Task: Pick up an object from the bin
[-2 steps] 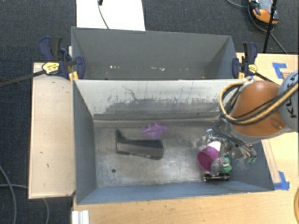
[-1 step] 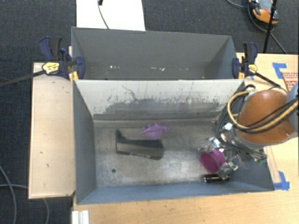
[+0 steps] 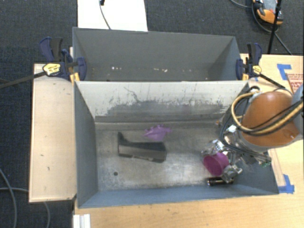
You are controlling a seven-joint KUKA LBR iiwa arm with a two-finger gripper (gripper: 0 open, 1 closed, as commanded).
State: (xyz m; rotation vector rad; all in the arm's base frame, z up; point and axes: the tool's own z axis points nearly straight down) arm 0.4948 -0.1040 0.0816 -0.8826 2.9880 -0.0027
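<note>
The gripper [image 3: 222, 161] sits low in the front right corner of the bin [image 3: 85, 127], its fingers closed on a magenta cup [image 3: 214, 163] lying on the floor between them (the arm's orange cover [image 3: 266, 120] looms just behind). A small dark cylinder [image 3: 214, 181] lies just beside the cup, toward the front wall. Well apart, mid-floor, rest a dark grey wedge-shaped block [image 3: 142, 151] and a crumpled purple scrap [image 3: 156, 132].

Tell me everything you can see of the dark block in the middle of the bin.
The dark block is long, low and charcoal, matte like plastic or rubber. Its left end rises in a short stub; the rest runs flat to the right. It lies on the bin floor, left of centre, well apart from the gripper. A purple scrap lies just behind its right end; whether they touch is unclear.
</note>
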